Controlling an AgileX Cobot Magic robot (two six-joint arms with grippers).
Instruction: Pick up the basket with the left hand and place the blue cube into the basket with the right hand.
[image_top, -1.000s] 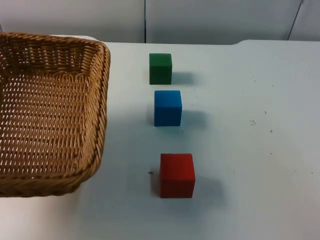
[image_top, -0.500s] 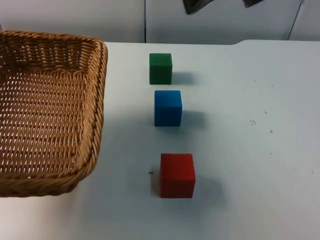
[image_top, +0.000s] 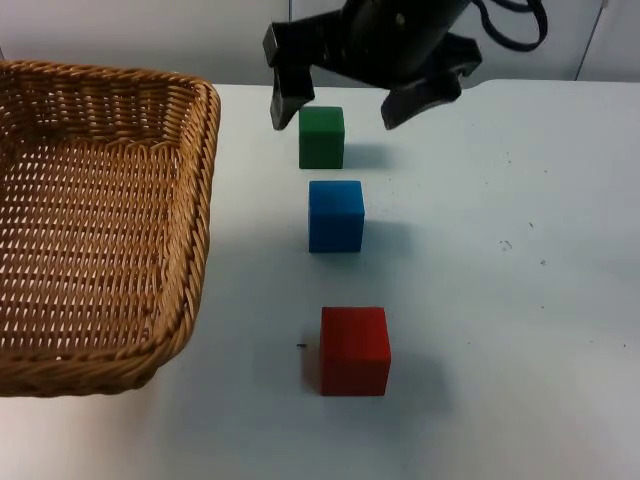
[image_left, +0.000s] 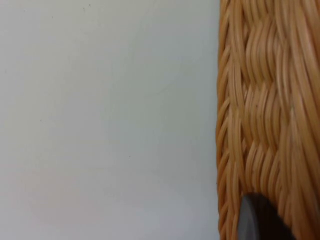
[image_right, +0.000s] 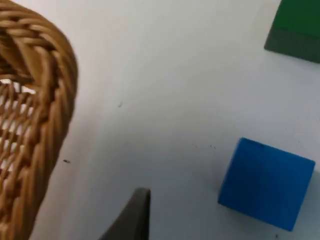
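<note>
1. The white table (image_top: 520, 300) carries the whole scene, ending at the grey partition wall (image_top: 150, 30).
2. The wicker basket (image_top: 90, 220) fills the table's left side; compared with a second ago it has shifted slightly, its far rim now sitting a little higher in the top view.
3. The right gripper (image_top: 345, 105), absent a second ago and barely peeking in half a second ago, has now swung in over the far end of the table, fingers spread wide apart, straddling the space above the green cube (image_top: 321, 137).
4. The left gripper's fingertip (image_left: 257, 220) rests against the basket's woven rim in the left wrist view; whether it is clamped on the rim cannot be told from here.
5. The red cube (image_top: 354, 350) sits nearest the camera, unmoved.
6. The blue cube (image_top: 335, 215) stays on the table between the green and red cubes, well apart from the basket, untouched.
</note>
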